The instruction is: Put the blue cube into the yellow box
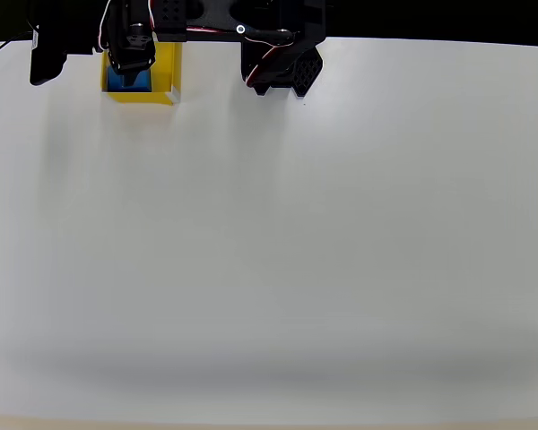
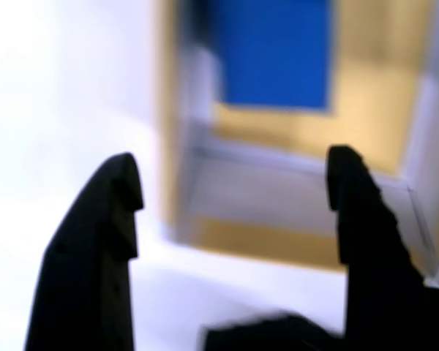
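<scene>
Gripper (image 2: 234, 183) hangs partly open and empty, I'd say, above the near wall of the yellow box (image 2: 278, 131). Inside that box the blue cube (image 2: 276, 51) lies flat on the floor, sides square to the walls, no long axis. My worry: pulling away, a finger could snag the wall and drag the box along the table (image 1: 278, 251).

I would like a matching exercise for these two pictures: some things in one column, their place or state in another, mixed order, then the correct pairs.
Things:
1. small solid blue cube
2. square open-topped yellow box
3. black two-finger gripper
4. white table

Places or states:
A. open, holding nothing
B. inside the box
C. top left of the overhead view
D. under the box

Pairs: 1-B, 2-C, 3-A, 4-D
</scene>
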`<state>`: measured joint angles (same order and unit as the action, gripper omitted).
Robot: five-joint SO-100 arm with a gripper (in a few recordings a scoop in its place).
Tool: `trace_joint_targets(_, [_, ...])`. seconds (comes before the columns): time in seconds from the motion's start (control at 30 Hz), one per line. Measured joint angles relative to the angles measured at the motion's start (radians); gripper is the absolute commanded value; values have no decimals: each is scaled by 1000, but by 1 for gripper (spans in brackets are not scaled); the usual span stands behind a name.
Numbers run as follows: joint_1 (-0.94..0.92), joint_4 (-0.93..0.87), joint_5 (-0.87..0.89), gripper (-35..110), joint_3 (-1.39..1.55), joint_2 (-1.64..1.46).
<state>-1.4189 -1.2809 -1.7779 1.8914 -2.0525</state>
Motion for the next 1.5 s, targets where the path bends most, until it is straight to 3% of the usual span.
trace_joint_targets(0.27, [370,132,163,14,0,-92])
trace_joint_targets(0.43, [626,249,175,9,104,-227])
trace_joint_targets(0.6, [913,453,120,4,383,-445])
trace_joint_targets(0.87, [1246,617,6,0,850,-836])
trace_joint_targets(1.03, [1359,612,11,0,1039,-973])
trace_joint_targets(1.5, [1482,175,98,4,1227,-1264])
